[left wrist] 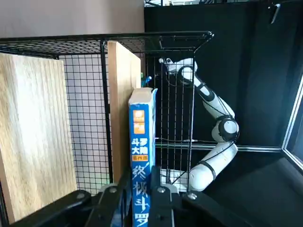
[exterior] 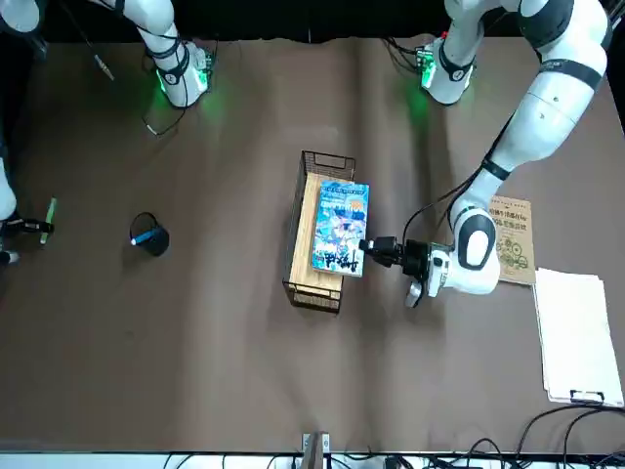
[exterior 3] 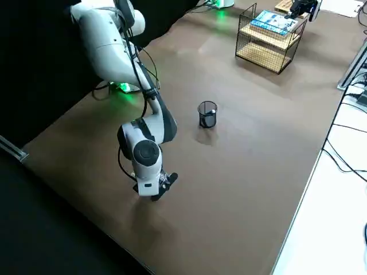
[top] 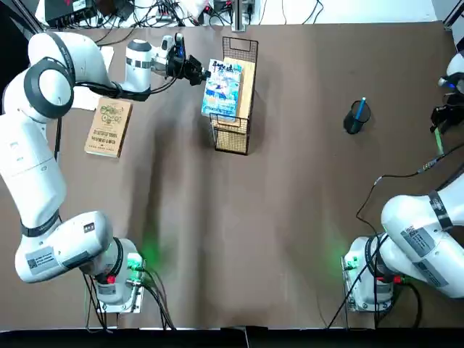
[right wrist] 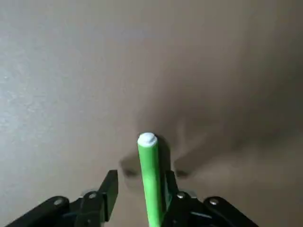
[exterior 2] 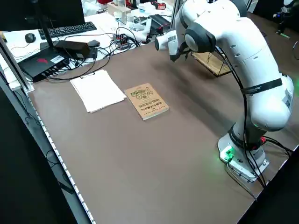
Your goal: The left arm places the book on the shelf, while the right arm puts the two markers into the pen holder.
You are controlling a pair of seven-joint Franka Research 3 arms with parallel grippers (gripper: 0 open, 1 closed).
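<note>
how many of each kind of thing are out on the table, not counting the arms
books: 2, the light-blue book on the shelf and the tan book
markers: 2, the blue marker in the pen holder and the green marker in the right tool
shelf: 1
pen holder: 1
paper sheets: 1 stack
total: 7

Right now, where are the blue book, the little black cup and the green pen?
The book (top: 223,88): top view, middle of its light-blue cover.
The pen holder (top: 356,117): top view, the cup's black rim.
The green marker (right wrist: 151,175): right wrist view, middle of its barrel.
</note>
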